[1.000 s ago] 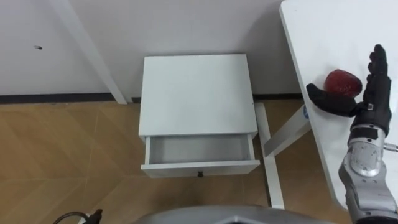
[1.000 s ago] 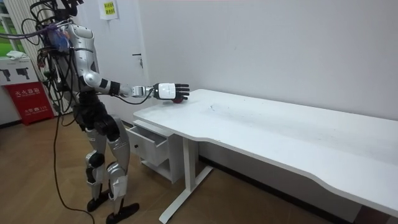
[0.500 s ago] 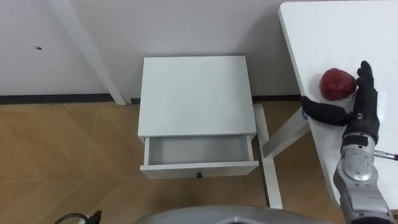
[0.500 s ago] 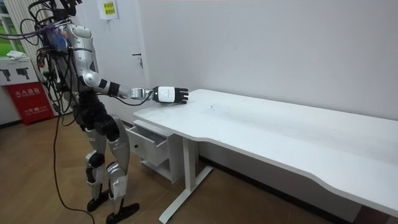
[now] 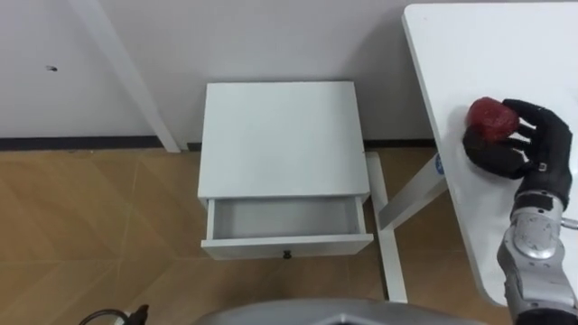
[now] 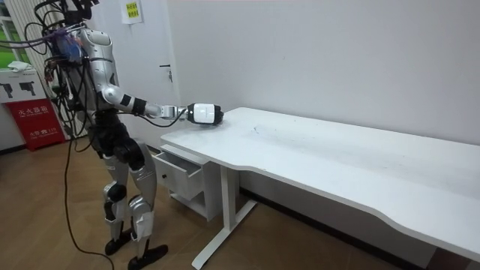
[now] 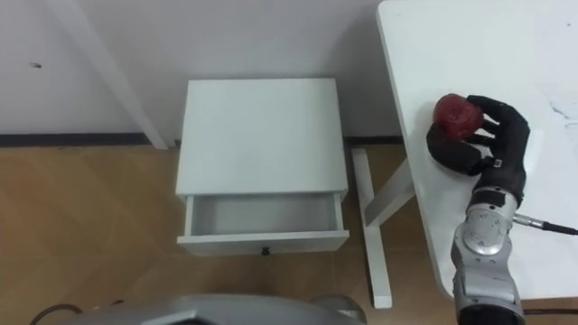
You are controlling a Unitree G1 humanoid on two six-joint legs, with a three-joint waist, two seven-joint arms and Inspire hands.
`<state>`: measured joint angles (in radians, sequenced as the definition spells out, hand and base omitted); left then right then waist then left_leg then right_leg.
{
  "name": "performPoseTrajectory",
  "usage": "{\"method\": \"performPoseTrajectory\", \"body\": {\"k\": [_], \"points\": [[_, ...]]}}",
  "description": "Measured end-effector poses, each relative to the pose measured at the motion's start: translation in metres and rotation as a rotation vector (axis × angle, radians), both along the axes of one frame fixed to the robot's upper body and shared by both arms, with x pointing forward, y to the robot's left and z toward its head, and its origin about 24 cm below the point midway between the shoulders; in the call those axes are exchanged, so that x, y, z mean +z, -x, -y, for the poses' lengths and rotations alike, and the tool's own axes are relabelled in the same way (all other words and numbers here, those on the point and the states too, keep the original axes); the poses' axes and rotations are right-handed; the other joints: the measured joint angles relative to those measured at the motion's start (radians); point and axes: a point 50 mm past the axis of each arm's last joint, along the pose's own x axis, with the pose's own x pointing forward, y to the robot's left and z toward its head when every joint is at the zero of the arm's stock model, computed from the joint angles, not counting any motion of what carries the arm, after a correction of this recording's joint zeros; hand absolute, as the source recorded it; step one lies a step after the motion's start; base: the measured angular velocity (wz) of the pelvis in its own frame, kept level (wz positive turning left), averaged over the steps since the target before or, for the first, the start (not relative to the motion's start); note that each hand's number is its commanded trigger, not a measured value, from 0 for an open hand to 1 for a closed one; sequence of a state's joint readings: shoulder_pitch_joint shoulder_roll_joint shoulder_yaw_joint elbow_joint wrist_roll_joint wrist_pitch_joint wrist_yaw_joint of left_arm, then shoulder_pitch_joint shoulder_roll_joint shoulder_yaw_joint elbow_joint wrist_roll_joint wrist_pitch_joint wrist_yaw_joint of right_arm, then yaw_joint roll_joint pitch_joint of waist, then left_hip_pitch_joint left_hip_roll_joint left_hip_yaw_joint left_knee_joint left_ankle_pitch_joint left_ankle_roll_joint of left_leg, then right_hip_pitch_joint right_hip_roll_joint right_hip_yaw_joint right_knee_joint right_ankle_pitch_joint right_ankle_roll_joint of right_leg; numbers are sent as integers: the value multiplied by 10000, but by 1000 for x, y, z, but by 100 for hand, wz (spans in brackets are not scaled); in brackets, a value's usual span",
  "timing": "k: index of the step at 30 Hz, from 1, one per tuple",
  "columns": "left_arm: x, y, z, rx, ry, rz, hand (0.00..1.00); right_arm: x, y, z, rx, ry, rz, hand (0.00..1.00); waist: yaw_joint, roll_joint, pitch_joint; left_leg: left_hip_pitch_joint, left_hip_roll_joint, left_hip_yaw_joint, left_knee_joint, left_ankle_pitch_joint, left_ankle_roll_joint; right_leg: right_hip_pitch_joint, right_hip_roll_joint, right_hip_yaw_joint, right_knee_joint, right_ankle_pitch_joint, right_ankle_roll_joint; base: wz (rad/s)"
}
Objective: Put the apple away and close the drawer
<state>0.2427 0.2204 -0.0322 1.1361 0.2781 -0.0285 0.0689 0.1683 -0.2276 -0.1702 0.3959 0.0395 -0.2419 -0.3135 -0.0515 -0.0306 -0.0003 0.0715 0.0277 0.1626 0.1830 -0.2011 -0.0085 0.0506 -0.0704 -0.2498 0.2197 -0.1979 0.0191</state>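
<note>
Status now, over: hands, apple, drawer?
Right hand curled round apple on table. Drawer open, empty. Nothing seen in the way.

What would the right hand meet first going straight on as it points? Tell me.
The round red apple, already enclosed by the curled right hand; beyond it the white tabletop looks free, though depth is uncertain.

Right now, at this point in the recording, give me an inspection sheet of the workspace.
Surface: white desk top, smooth and flat.
Job's things: round red apple on the desk near its edge; drawer of the white bedside cabinet open, with nothing visible inside.
Clutter: nothing seen.
Hands: right hand curled round the apple.
Cables: nothing seen.
Surroundings: white wall, wooden floor, red sign board.
</note>
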Motion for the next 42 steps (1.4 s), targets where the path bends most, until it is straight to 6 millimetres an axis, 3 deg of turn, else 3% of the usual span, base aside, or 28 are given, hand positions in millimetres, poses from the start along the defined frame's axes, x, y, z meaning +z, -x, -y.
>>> {"method": "performPoseTrajectory", "body": {"k": [16, 25, 27, 30, 42], "points": [[0, 2, 1, 75, 370, -139, 0, -1, -8, -7, 822, -263, -68, 100, -47, 20, 9, -124, 40, 2, 176, -138, 39, -5, 11, -71, -1, 11, 12, 0], [0, -6, 3, -456, 500, -42, 0, 3, -24, -48, 3862, -702, -259, 100, 65, 90, -18, -350, 44, -12, 352, -188, 49, -139, -13, -119, 69, 35, 24, 2], [-1, -8, 5, -548, 588, -39, 0, 4, -27, -61, 4780, -884, -396, 100, 63, 201, 53, -397, 36, -13, 374, -188, 49, -160, -24, -140, 74, 34, 25, 6], [-1, -8, 6, -620, 707, -105, 0, 5, -29, -74, 5772, -950, -635, 100, 163, 295, 97, -461, 36, -24, 374, -189, 51, -196, -34, -243, 77, 33, 25, 6], [-1, -18, 6, -847, 683, 36, 0, 10, -30, -94, 7733, -407, -1017, 100, 400, 255, 57, -668, 52, -57, 508, -205, 76, -260, -32, -286, 35, 51, 26, 2]]}}
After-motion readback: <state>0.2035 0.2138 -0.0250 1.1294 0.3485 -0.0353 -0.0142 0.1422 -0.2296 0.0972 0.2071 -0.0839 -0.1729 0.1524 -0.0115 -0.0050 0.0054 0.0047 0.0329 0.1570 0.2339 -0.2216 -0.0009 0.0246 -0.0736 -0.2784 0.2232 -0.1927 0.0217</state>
